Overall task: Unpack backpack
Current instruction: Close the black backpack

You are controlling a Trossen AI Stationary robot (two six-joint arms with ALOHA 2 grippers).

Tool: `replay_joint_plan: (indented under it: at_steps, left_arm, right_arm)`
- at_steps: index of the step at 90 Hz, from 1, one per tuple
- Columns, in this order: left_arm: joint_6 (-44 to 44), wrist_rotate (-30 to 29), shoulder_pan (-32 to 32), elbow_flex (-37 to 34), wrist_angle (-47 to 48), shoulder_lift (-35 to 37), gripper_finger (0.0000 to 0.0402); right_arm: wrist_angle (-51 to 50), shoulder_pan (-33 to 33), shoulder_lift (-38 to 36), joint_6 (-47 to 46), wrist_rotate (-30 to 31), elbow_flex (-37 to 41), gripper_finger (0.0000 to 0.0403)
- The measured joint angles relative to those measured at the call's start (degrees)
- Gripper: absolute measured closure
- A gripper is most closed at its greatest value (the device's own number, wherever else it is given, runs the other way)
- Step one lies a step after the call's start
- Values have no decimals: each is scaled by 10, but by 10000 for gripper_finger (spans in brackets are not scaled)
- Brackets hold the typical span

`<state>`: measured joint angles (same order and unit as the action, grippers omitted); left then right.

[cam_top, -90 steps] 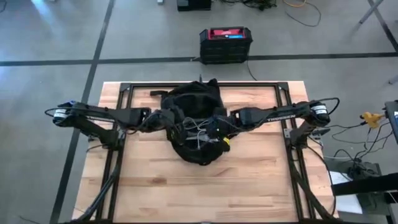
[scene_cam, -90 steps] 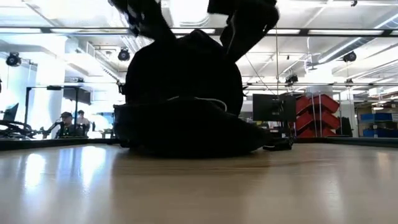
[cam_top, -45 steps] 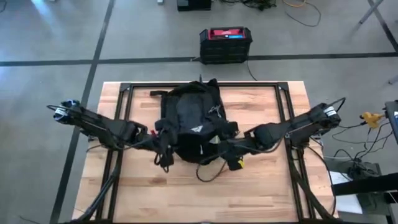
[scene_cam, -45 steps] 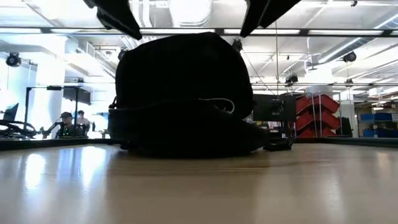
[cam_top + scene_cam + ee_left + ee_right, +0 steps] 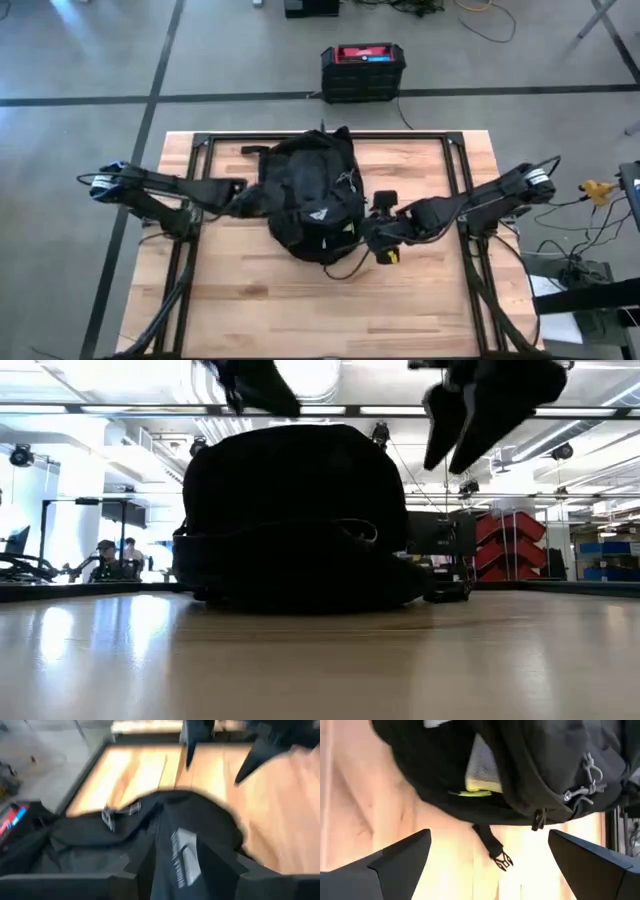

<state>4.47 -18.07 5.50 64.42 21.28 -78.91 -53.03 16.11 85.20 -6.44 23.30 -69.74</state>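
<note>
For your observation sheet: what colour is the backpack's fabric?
Black; the backpack shows best in the high view.

Backpack (image 5: 312,195) heaped in the middle of the table (image 5: 420,310), filling the far centre and blocking any straight pass from one side to the other. Bare wood across the whole near half, wide open. Open strips also along both side edges, bounded by the black frame rails (image 5: 470,270). Right gripper (image 5: 378,222) just off the pack's right flank, fingers spread, clear air between them (nothing held). A loose strap with buckle (image 5: 496,854) trailing onto the wood there, a snag risk. Left gripper (image 5: 258,196) pressed against the pack's left side, no gap to slip through. Beyond the far edge, a black box with red top (image 5: 363,70) on the floor, well apart.
</note>
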Motion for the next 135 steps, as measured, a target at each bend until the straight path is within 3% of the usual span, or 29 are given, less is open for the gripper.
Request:
replay_joint_plan:
  at_steps: [9, 22, 29, 39, 57, 68, 76, 86, 102, 108, 119, 128, 135]
  left_arm:
    - [17, 30, -13, -4, 19, -40, 283]
    - [39, 94, -2, -7, 16, -125, 283]
    - [40, 92, 14, -7, 14, -162, 283]
    - [40, 56, 42, 18, 55, -162, 283]
    - [97, -48, 104, 35, 197, -76, 283]
    - [215, -140, 134, -6, 237, -12, 283]
    - [273, -150, 137, -53, 218, 18, 283]
    - [282, -166, 134, -128, 147, 29, 283]
    - [156, -168, 120, -247, -145, 22, 283]
    - [120, -169, 118, -276, -214, 20, 283]
    - [141, -174, 95, -296, -207, 33, 283]
    - [181, -166, 67, -317, -195, 33, 283]
    - [189, -138, 58, -339, -249, 21, 283]
  right_arm:
    - [93, 0, -22, 18, -4, 40, 11]
    - [335, -3, -28, 77, -51, 88, 12]
    - [457, -13, -7, 102, -78, 109, 12]
    - [518, -34, 48, 102, -104, 123, 19]
    - [484, -49, 134, 71, -114, 123, 46]
    - [323, -53, 128, 27, -106, 121, 60]
    - [189, -50, 97, -10, -91, 123, 69]
    - [128, -44, 46, -37, -89, 128, 79]
    - [237, -43, -20, -12, -104, 125, 85]
    - [292, -44, -26, 15, -117, 125, 83]
    - [341, -46, -28, 53, -135, 116, 82]
    - [301, -47, -26, 64, -137, 96, 87]
    - [279, -47, -26, 66, -137, 69, 90]
